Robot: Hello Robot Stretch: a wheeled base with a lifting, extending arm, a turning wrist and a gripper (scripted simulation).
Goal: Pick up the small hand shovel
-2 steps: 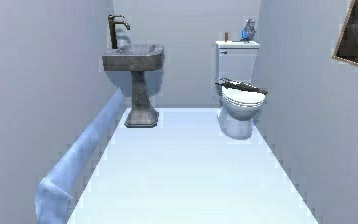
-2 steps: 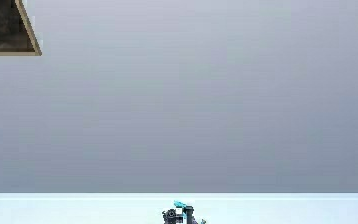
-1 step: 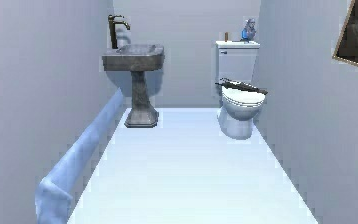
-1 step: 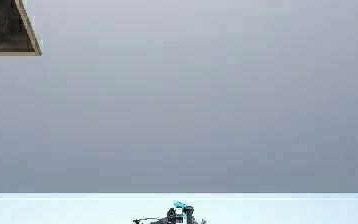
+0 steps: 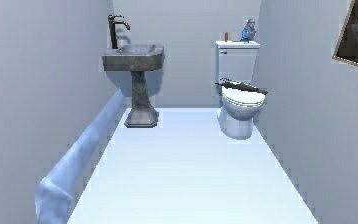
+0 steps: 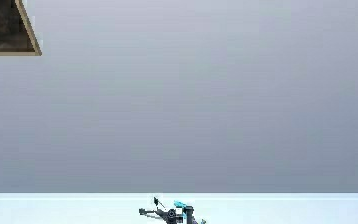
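Forward view: a narrow bathroom ran ahead, with a pedestal sink (image 5: 134, 62) at the far left and a toilet (image 5: 237, 100) at the far right. A small bluish object (image 5: 249, 30) stood on the toilet's tank, too small to name. A pale rail (image 5: 82, 150) lined the near left, and a framed picture (image 5: 355, 38) hung on the right wall. In such tight quarters, a careless turn of the base could probably clip the toilet or the sink.

Arm side view: the gripper (image 6: 150, 210) sat low before a bare wall (image 6: 187, 100), at the strip of floor (image 6: 47, 210), with a teal patch (image 6: 176, 212) just right of its fingers. That patch was likely part of the robot's own wrist, though its shape was unclear. Whether the claw was spread or pressed together could not be told, nor whether it held anything. If the shovel lay ungrasped, a lift would likely leave it behind. Reaching farther could jam the fingers against the wall.
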